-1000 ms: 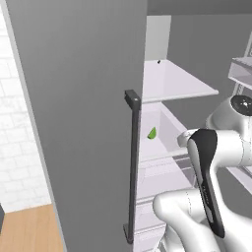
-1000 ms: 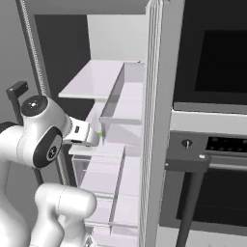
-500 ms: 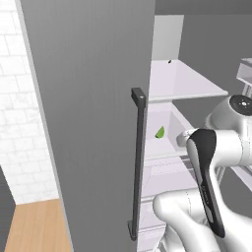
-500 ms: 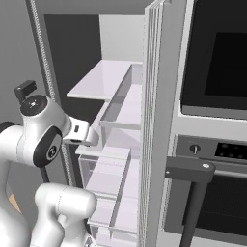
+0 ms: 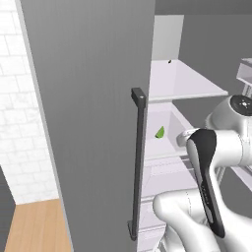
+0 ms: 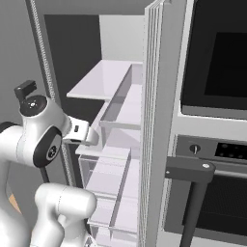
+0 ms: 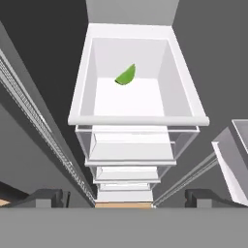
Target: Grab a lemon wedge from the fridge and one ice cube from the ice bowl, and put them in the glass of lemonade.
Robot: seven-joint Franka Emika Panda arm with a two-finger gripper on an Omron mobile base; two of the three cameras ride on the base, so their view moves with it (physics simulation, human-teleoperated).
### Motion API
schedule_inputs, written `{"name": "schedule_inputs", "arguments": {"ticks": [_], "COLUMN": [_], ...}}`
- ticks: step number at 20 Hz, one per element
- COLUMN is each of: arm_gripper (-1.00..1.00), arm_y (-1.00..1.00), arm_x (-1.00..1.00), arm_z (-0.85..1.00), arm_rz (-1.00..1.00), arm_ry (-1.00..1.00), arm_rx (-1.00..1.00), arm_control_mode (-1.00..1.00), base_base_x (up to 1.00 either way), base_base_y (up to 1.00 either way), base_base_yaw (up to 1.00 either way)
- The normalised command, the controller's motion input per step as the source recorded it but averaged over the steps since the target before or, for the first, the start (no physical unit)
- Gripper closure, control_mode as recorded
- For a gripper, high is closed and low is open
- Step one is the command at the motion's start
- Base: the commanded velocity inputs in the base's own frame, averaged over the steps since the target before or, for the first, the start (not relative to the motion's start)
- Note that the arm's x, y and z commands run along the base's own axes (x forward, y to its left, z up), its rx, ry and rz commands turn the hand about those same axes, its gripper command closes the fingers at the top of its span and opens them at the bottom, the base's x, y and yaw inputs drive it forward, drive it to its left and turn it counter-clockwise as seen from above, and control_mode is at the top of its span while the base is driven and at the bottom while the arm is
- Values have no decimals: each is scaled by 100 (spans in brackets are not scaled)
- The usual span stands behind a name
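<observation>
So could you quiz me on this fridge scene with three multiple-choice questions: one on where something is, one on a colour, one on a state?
1. Where does the lemon wedge lie?
A. in a white fridge bin
B. on the top shelf
C. on the floor

2. What colour is the fridge door's handle?
A. white
B. dark grey
C. yellow

3. How is the gripper?
A. shut on the wedge
C. shut on the handle
B. open, holding nothing

Answers:
1. A, the hand view shows the wedge on the floor of an open white bin.
2. B, a dark bar runs down the grey door.
3. B, its fingertips stand wide apart, short of the wedge.
</observation>
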Motion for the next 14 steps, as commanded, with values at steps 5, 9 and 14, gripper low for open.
{"name": "schedule_inputs", "arguments": {"ticks": [5,9,14], "arm_gripper": [-100,-100,-100], "arm_y": [-2,-1,0], "arm_x": [1,87,100], "arm_z": [0,-6,-30], "arm_rz": [0,0,0], "arm_ry": [-21,4,24], "arm_rx": [0,1,0], "arm_control_mode": [-100,-100,-100], "base_base_x": [0,0,0], "base_base_y": [0,0,0], "base_base_yaw": [0,0,0]}}
